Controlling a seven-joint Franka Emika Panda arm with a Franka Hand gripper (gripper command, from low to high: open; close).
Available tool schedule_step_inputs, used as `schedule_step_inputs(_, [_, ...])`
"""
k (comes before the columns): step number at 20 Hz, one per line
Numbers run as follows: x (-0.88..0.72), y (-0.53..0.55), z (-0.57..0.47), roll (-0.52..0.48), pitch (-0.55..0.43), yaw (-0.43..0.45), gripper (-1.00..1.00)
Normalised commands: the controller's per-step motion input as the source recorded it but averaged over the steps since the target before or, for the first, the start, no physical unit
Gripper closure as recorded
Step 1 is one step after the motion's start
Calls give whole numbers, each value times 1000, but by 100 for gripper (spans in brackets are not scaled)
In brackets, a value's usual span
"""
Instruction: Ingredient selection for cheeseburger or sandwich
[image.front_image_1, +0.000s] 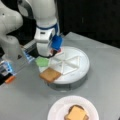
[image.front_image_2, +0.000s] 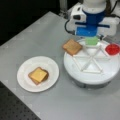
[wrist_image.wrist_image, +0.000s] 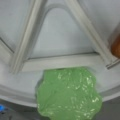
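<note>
While the stack of toast, patty and yellow cheese square (image.front_image_1: 75, 113) lies on the white paper plate (image.front_image_1: 56, 110) at the bottom of a front view, the sandwich remains without its top slice. Behind the plate stands the round white divided tray (image.front_image_1: 83, 66). A second brown toast square (image.front_image_1: 50, 75) overhangs its lower-left rim in that view, with the green lettuce piece (image.front_image_1: 42, 61) just beyond it. The gripper (image.front_image_2: 91, 38) hangs directly above the lettuce, in the upper right of a front view; whether its jaws are spread or closed cannot be told. A red disc (image.front_image_2: 112, 49) sits at the tray's right edge. Judged step: selection at the tray, the plate stack part-built; any pick here calls for lowering squarely onto one flat piece.
</note>
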Motion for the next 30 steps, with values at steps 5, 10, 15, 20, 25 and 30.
schedule_step_inputs(5, [336, -276, 241, 215, 186, -377, -100])
schedule_step_inputs(10, [351, -268, 219, 227, 276, -278, -100])
schedule_step_inputs(15, [359, -351, 162, 427, 279, -169, -100])
schedule_step_inputs(20, [345, -349, 43, 473, 100, -45, -100])
schedule_step_inputs(25, [310, -325, 21, 399, 99, 79, -100])
schedule_step_inputs(30, [309, -345, 23, 513, 136, 116, -100])
